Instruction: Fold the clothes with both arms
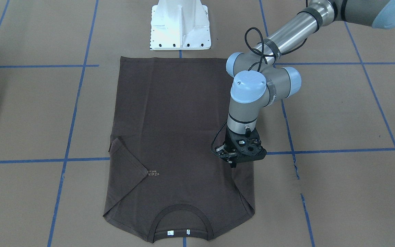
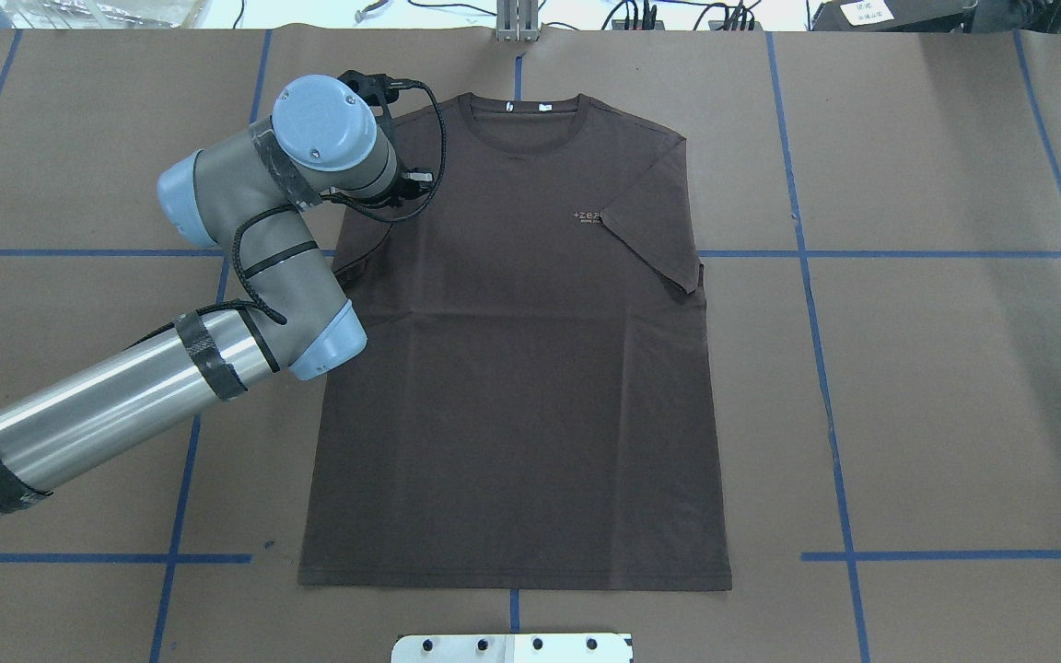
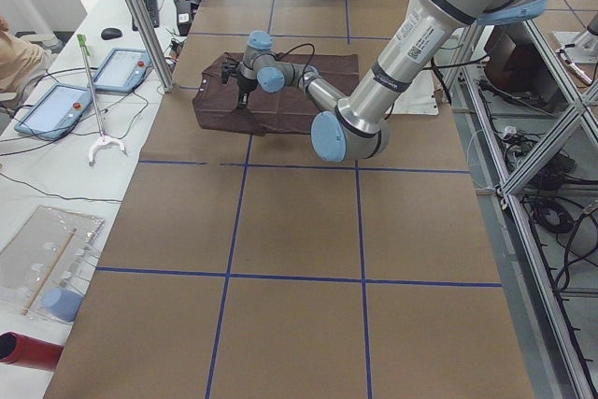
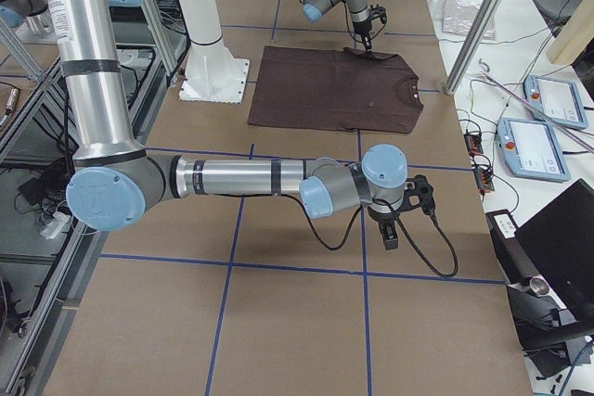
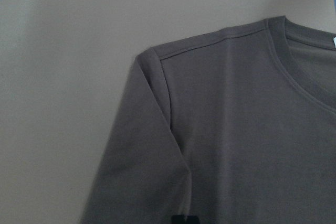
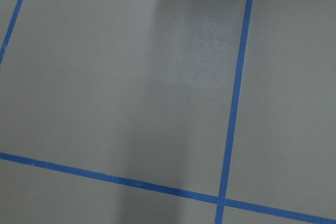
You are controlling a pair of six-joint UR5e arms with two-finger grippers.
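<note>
The dark brown T-shirt (image 1: 180, 120) (image 2: 521, 368) lies flat, front up, its collar (image 1: 180, 210) towards the far edge from the robot. The sleeve (image 2: 655, 239) on the robot's right is folded in over the chest, beside the pale lettering (image 2: 588, 217). My left gripper (image 1: 232, 164) (image 5: 184, 220) points down at the other sleeve (image 5: 136, 150) near the armpit, its fingers together on the cloth. My right gripper (image 4: 391, 236) shows only in the exterior right view, over bare table well away from the shirt; I cannot tell whether it is open or shut.
The white pedestal base (image 1: 180, 27) stands just behind the shirt's hem. Blue tape lines (image 6: 233, 103) grid the brown table. A side bench holds tablets (image 4: 557, 99) and cables beyond the table's far edge. A metal post (image 4: 478, 20) rises near the collar side.
</note>
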